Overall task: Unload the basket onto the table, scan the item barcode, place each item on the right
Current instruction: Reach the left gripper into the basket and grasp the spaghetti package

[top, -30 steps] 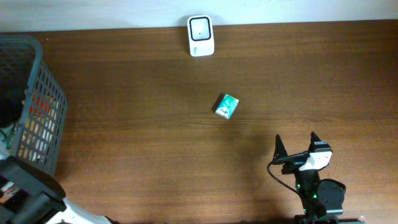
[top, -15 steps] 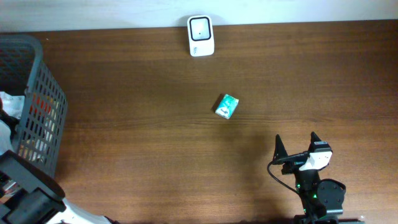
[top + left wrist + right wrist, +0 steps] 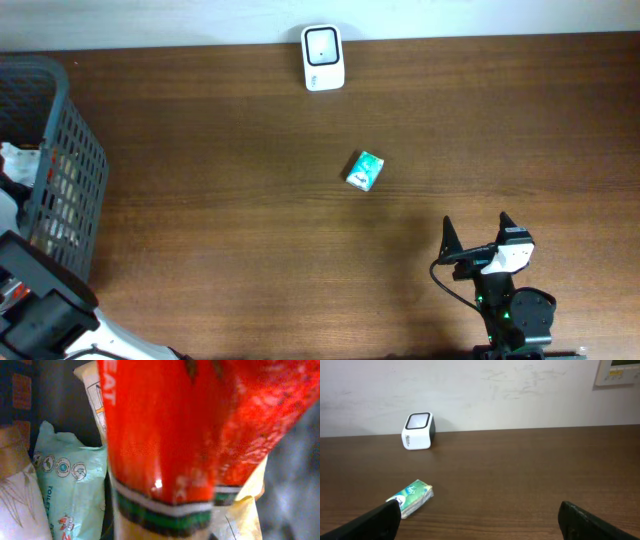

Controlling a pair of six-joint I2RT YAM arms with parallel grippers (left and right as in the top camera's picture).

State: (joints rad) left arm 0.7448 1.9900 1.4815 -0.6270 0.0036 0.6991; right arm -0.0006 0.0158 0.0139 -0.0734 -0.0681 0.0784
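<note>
A red packet (image 3: 165, 435) with a white and green band fills the left wrist view, pressed close to the camera inside the basket. My left gripper's fingers are hidden behind it, so I cannot see how its jaws stand. A small green packet (image 3: 365, 171) lies at the middle of the table, also in the right wrist view (image 3: 412, 497). The white scanner (image 3: 323, 57) stands at the far edge, seen too from the right wrist (image 3: 417, 431). My right gripper (image 3: 478, 235) rests near the front edge, open and empty (image 3: 480, 512).
A grey mesh basket (image 3: 60, 110) stands at the left edge, with the left arm (image 3: 40, 310) reaching into it. Inside lie a pale green tissue pack (image 3: 70, 485) and a yellowish packet (image 3: 240, 520). A wall runs behind the table.
The left arm has shifted inside the basket, and the red patch seen through the mesh now shows smaller from overhead. The right arm and the green packet have not moved.
</note>
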